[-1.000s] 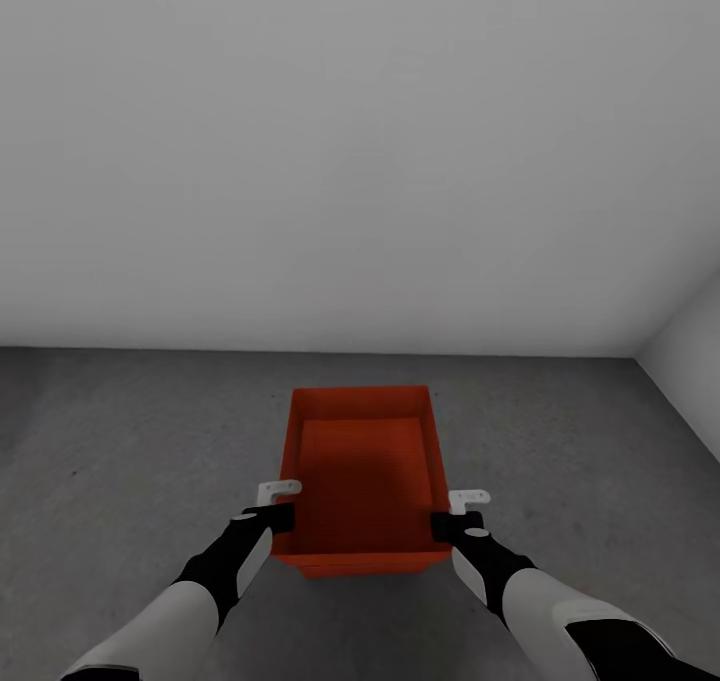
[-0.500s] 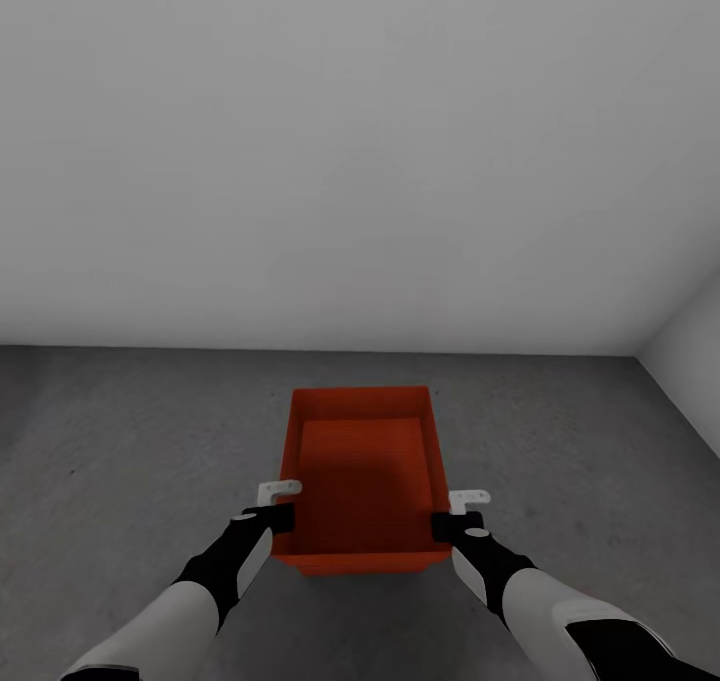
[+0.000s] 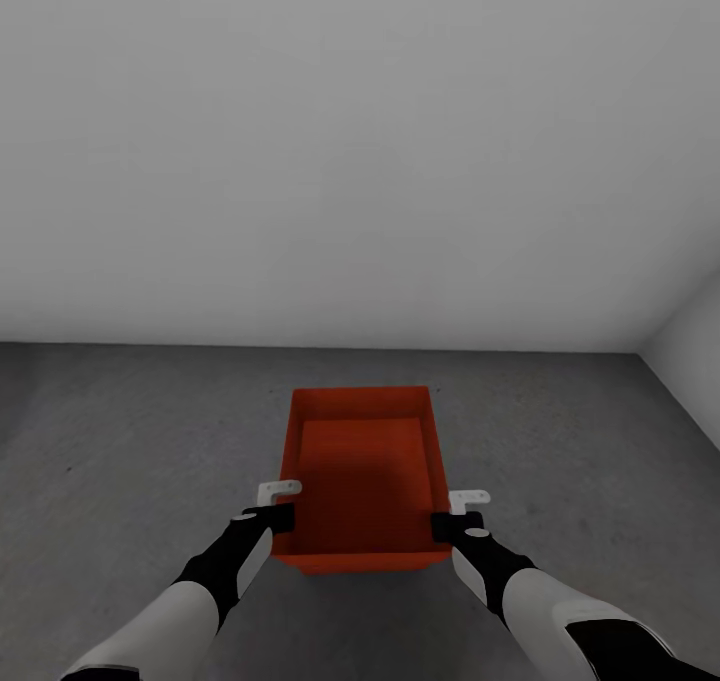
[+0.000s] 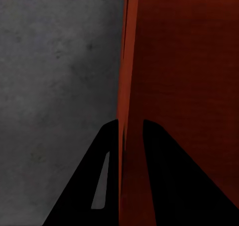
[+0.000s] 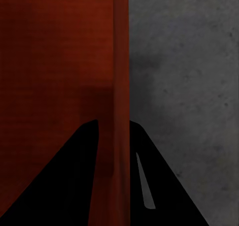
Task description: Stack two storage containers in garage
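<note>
Two orange-red storage containers sit in front of me over the dark grey concrete floor (image 3: 130,441) of the garage, one above the other; I cannot tell whether the upper one rests on the lower one or hangs just above it. My left gripper (image 3: 283,516) is shut on the upper one's left wall near the front corner. In the left wrist view the two black fingers (image 4: 107,151) pinch the thin red wall (image 4: 128,96). My right gripper (image 3: 442,524) is shut on the right wall, and the right wrist view shows the wall (image 5: 119,86) between its fingers (image 5: 144,151).
A plain grey-white wall (image 3: 360,161) stands a short way beyond the containers. A second wall (image 3: 690,361) meets it in a corner at the right. Open concrete lies to the left and right of the containers.
</note>
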### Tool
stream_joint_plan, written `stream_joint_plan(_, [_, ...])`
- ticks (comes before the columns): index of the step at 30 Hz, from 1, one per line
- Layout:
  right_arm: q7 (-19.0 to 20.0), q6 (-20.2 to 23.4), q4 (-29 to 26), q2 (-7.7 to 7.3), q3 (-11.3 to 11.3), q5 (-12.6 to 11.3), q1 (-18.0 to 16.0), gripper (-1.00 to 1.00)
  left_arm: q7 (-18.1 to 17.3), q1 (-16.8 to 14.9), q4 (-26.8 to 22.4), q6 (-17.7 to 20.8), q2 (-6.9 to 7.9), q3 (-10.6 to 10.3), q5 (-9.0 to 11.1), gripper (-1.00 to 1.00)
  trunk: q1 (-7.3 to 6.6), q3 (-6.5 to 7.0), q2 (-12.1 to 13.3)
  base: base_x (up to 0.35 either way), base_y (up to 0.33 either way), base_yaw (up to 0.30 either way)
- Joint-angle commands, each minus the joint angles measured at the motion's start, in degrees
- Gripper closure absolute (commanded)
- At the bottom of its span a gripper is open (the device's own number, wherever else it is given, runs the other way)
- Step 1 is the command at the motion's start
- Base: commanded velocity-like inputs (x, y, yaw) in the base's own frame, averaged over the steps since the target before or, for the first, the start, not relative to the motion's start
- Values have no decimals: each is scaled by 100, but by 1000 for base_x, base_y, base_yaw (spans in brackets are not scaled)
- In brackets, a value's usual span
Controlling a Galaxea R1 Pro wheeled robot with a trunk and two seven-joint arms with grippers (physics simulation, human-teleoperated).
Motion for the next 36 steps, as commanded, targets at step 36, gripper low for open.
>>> stream_joint_plan(36, [-330,-21,-13,-159,-152,74,-5,100,320,-1,-17,45,5,44,-27,100,373,-309,-685,0,0,0])
